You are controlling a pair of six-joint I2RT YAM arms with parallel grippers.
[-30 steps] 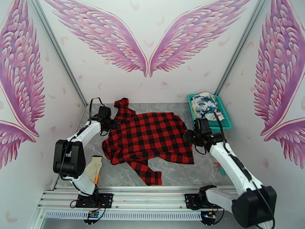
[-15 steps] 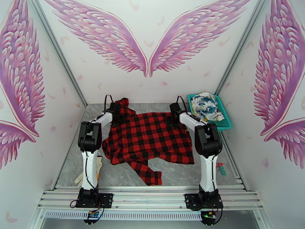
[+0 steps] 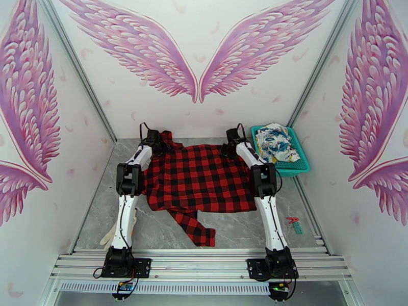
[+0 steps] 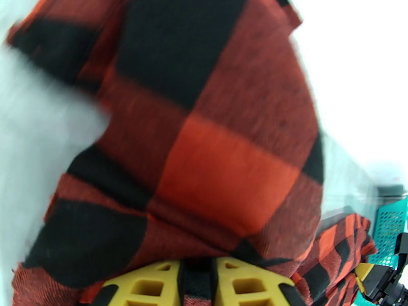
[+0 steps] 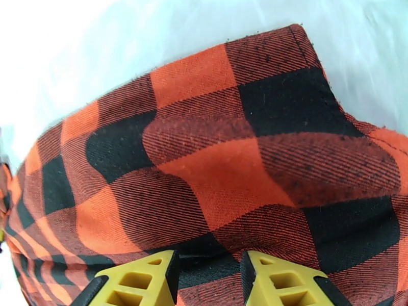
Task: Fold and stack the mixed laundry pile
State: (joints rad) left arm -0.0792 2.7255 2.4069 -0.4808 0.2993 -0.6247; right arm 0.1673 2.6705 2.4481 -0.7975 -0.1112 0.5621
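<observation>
The shirt (image 3: 201, 177) is spread on the middle of the bench (image 3: 239, 230); its far corners are pinched in the narrowed left end effector (image 4: 196, 271) and right end effector (image 5: 209, 271); the held edge runs along the bench's far edge; the body lies nearward from both; one sleeve points toward the near edge; the white garment (image 3: 275, 141) lies in the basket (image 3: 301, 167) at the far right corner, nearer the right arm.
</observation>
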